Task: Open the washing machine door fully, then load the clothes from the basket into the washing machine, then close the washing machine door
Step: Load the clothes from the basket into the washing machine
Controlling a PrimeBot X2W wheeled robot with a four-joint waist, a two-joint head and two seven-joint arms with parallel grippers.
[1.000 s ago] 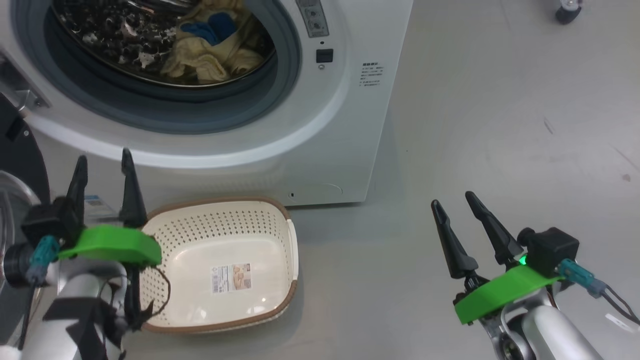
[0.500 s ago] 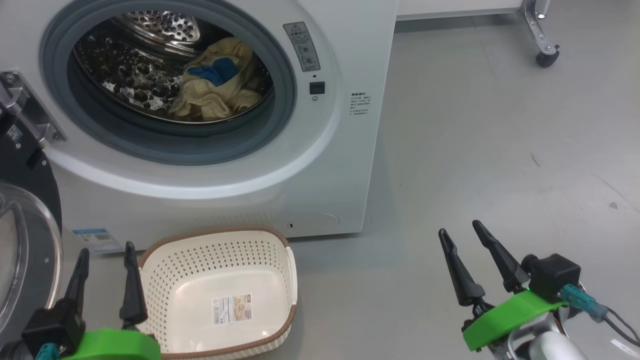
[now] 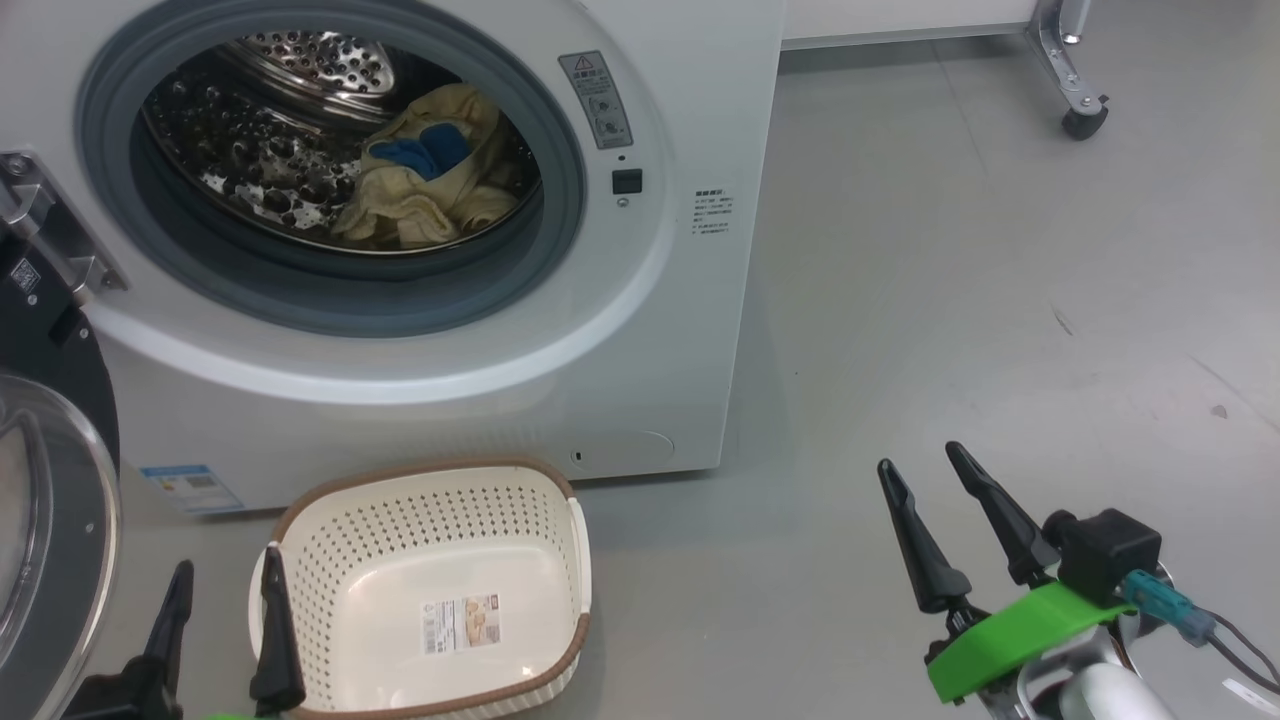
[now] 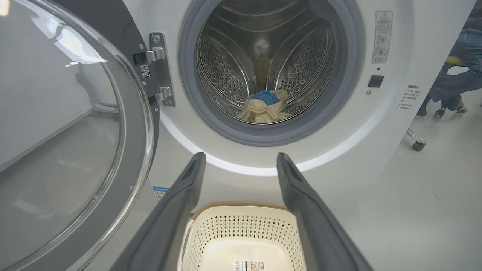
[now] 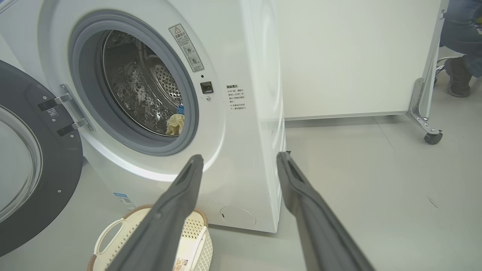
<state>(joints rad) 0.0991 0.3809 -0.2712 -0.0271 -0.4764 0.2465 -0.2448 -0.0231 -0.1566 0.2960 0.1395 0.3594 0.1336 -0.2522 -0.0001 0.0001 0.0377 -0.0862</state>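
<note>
The left gripper [image 3: 227,577] has its two dark fingers well apart, and nothing is between them. In the head view it stands at the bottom left, and one finger rises in front of the left end of the basket [image 3: 430,471]. The right gripper [image 3: 920,457] also has its fingers spread and holds nothing. It hangs over the bare grey floor [image 3: 950,250] at the lower right, well apart from the basket and from the machine.

The basket sits on the floor just in front of the washing machine [image 3: 640,330], near its lower edge. On the basket's floor lies a label sticker [image 3: 462,622].

The clothes [image 3: 420,205] are inside the steel drum [image 3: 270,150], in a pale yellow heap at the bottom. The small blue piece [image 3: 420,156] lies on top of this heap. A grey gasket [image 3: 330,300] goes around the opening.

The washing machine door [image 3: 50,350] is swung open to the robot's left and hangs on its metal hinge [image 3: 45,230]. Its glass bowl faces the left gripper's side. A blue sticker [image 3: 190,487] is on the base of the machine, between the door and the basket.

Behind the machine stands a white panel [image 5: 354,56] on a caster wheel [image 3: 1083,120]. A seated person's legs [image 4: 459,56] show beside it.
</note>
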